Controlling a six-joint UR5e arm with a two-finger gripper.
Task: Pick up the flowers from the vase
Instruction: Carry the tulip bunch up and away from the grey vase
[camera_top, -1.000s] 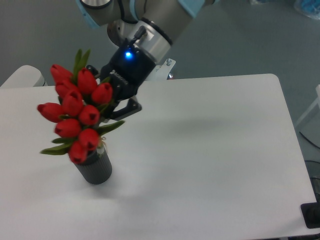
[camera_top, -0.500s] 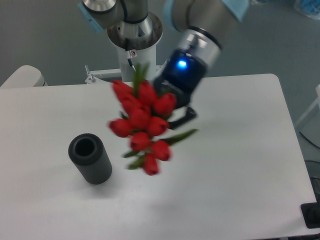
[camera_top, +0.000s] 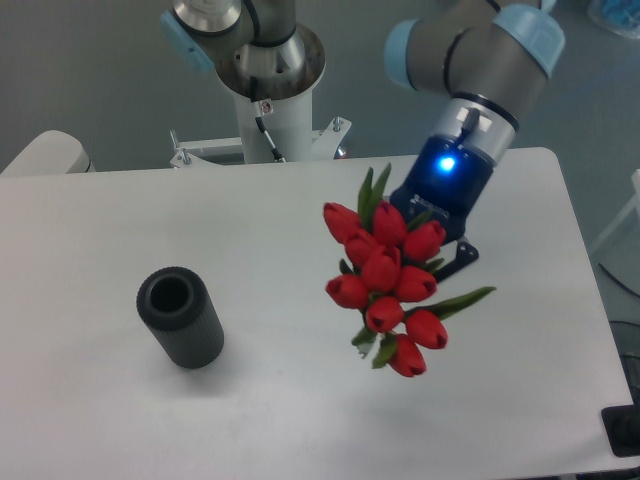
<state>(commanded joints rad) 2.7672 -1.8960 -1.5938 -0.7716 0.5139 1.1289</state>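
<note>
The flowers (camera_top: 388, 283), a bunch of red closed tulip buds with green leaves, hang in the air above the right half of the white table (camera_top: 280, 400). My gripper (camera_top: 432, 250) is behind the bunch and shut on it; its fingertips are mostly hidden by the buds. A blue light glows on the gripper body. The vase (camera_top: 181, 317), a dark ribbed cylinder with an open hollow mouth, stands upright at the left of the table, well apart from the flowers and with nothing in it.
The arm's white base column (camera_top: 272, 90) stands behind the table's far edge. A white rounded object (camera_top: 45, 153) sits at the far left. A dark object (camera_top: 624, 430) shows at the lower right corner.
The flowers have come out of the vase and moved right across the table in my gripper. The vase stays in place, now with an open mouth.
</note>
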